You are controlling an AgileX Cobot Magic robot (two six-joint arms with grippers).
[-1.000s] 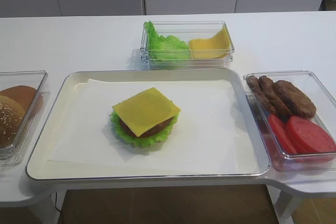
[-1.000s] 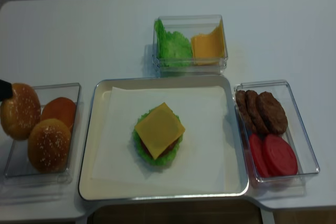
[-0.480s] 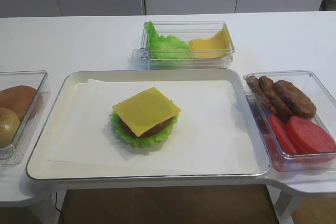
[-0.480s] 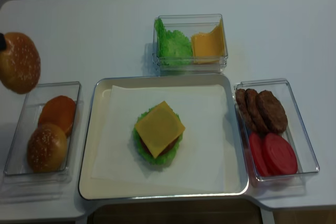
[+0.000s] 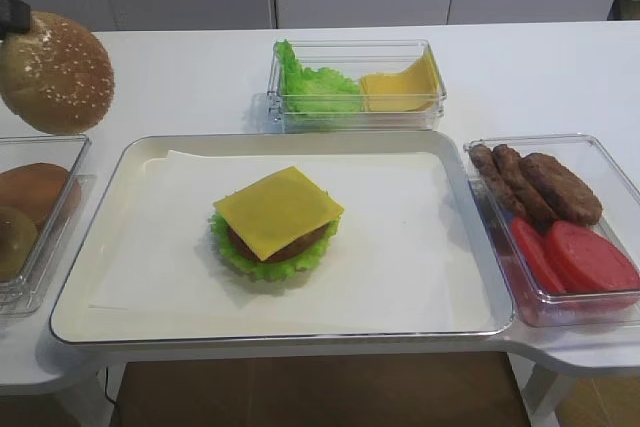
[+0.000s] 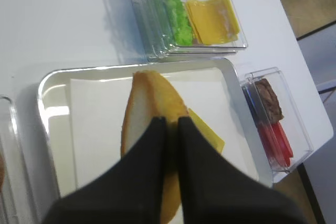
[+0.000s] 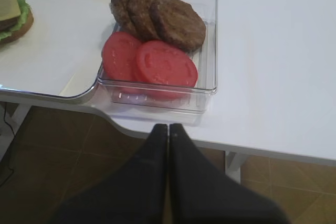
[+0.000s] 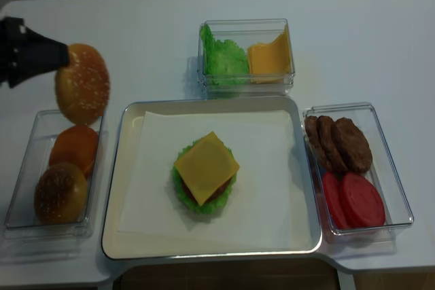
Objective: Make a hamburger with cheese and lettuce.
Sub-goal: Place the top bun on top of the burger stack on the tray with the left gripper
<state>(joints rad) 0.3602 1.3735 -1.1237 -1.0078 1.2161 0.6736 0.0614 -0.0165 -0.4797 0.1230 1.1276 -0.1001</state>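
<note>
The hamburger (image 5: 277, 225) sits in the middle of the paper-lined tray (image 8: 129, 168), uncapped. Its square yellow cheese (image 8: 206, 166) lies on the brown patty, with the frilly lettuce (image 8: 190, 198) showing as a rim underneath. My left gripper (image 8: 64, 59) is shut on the edge of a sesame-seed bun (image 8: 82, 83). It holds the bun in the air above the far end of the bun box, left of the tray. In the left wrist view the bun (image 6: 152, 98) hides most of the stack. My right gripper (image 7: 168, 127) is shut and empty, off the table's front edge.
A clear box (image 8: 27, 168) at the left holds two more buns. A box (image 8: 246, 56) behind the tray holds loose lettuce and spare cheese slices. The box (image 8: 357, 171) at the right holds patties and red tomato slices, just ahead of my right gripper.
My left gripper has lifted the sesame bun out of the bun box and carried it up and to the right, toward the tray. The stack on the tray has not moved.
</note>
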